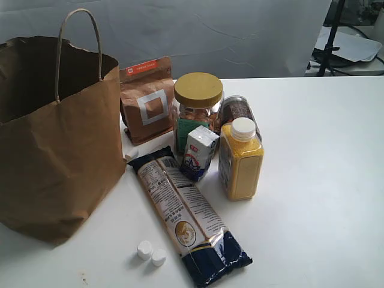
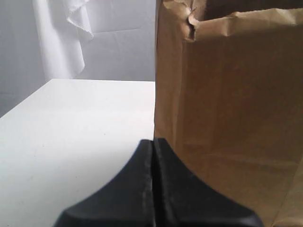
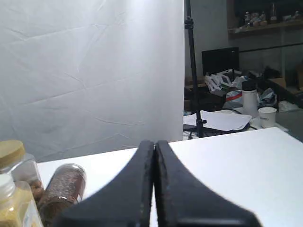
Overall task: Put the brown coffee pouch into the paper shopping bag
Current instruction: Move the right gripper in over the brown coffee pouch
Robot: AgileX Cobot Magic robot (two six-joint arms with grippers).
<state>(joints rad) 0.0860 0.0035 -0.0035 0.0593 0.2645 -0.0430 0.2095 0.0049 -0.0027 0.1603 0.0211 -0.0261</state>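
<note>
The brown coffee pouch (image 1: 146, 99), with an orange-red top strip and a white square outline, stands upright behind the other goods, just right of the paper shopping bag (image 1: 57, 138). The bag stands open at the left with one loop handle raised. Neither arm shows in the exterior view. In the left wrist view my left gripper (image 2: 153, 142) is shut with nothing held, low over the table, the paper shopping bag (image 2: 232, 109) close beside it. My right gripper (image 3: 154, 143) is shut and empty too, above the table's right side; the pouch is out of its view.
A yellow-lidded jar (image 1: 198, 108), a dark jar (image 1: 237, 111), a yellow bottle (image 1: 240, 159), a small milk carton (image 1: 200, 153) and a long dark-blue noodle packet (image 1: 189, 213) crowd the middle. Two white caps (image 1: 151, 253) lie near the front. A stand (image 3: 191, 71) rises beyond the table.
</note>
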